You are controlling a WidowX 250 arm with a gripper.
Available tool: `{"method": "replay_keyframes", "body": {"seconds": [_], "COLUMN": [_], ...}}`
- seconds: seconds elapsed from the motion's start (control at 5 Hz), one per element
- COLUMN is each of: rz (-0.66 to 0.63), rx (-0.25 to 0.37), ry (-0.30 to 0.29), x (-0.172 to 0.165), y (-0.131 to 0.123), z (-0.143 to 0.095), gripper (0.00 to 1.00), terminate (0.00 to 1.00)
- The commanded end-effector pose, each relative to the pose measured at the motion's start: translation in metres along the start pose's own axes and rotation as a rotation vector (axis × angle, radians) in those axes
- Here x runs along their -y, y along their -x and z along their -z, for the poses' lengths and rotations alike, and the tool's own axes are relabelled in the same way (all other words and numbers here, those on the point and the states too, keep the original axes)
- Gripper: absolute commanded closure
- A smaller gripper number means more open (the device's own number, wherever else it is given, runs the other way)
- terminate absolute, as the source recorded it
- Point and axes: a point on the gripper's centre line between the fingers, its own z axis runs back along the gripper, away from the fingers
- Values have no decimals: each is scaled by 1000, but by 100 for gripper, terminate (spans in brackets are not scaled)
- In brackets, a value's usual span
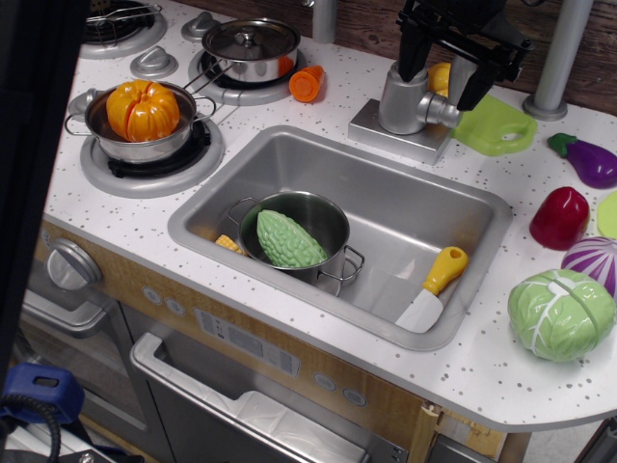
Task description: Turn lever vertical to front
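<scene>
Fingers [445, 82] hang open around the tap body [405, 96] at the surface's back edge; lever [445, 113] not turned yet.

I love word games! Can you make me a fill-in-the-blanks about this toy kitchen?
1. The bumpy green vegetable sits in a pot inside the ____.
2. The knife in the sink has a ____ handle.
3. The pot on the stove holds an orange ____.

Missing words: sink; yellow; pumpkin
</scene>
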Motion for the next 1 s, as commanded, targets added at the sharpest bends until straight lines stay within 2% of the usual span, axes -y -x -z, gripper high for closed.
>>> {"method": "replay_keyframes", "body": {"seconds": [0.0, 0.4, 0.8], "rz": [0, -74, -139], "rx": [0, 95, 252], "ry": [0, -64, -54], "x": [0, -2, 4], "y": [0, -14, -33], "z": [0, -18, -32], "gripper": [0, 0, 0], "terminate": [0, 0, 0]}}
